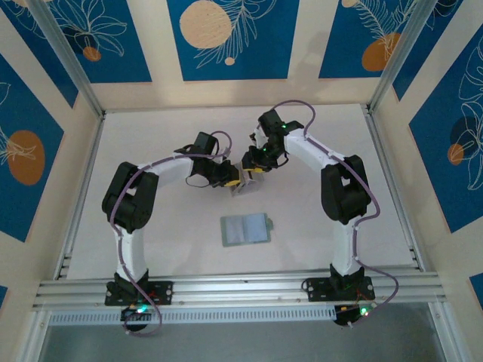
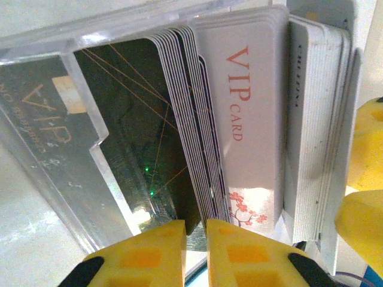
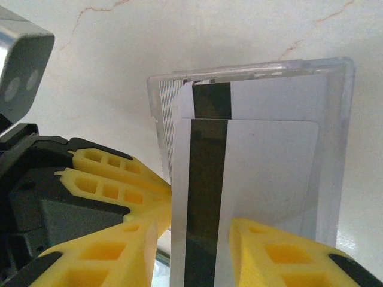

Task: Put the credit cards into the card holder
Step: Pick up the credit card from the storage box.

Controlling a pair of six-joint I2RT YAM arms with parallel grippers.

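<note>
Extracting credit cards [image 2: 251, 119] from clear box [image 3: 341, 119], far-middle of worktop [image 1: 151, 128]. Left hand [image 2: 196, 230] pinching a few card edges; right hand [image 3: 200, 239] astride striped card [image 3: 269, 179], grip not discernible. Best lifted singly, straight up, then carried to card holder [image 1: 245, 228], open nearer front edge.

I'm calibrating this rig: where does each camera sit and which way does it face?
Top external: above, behind the robot, looking down on table; left arm, right arm show.
Left wrist: on left arm, facing card box; left claw shows.
Right wrist: on right arm, facing that box; right claw shows.
Shared: both wrist views see the box's cards.
</note>
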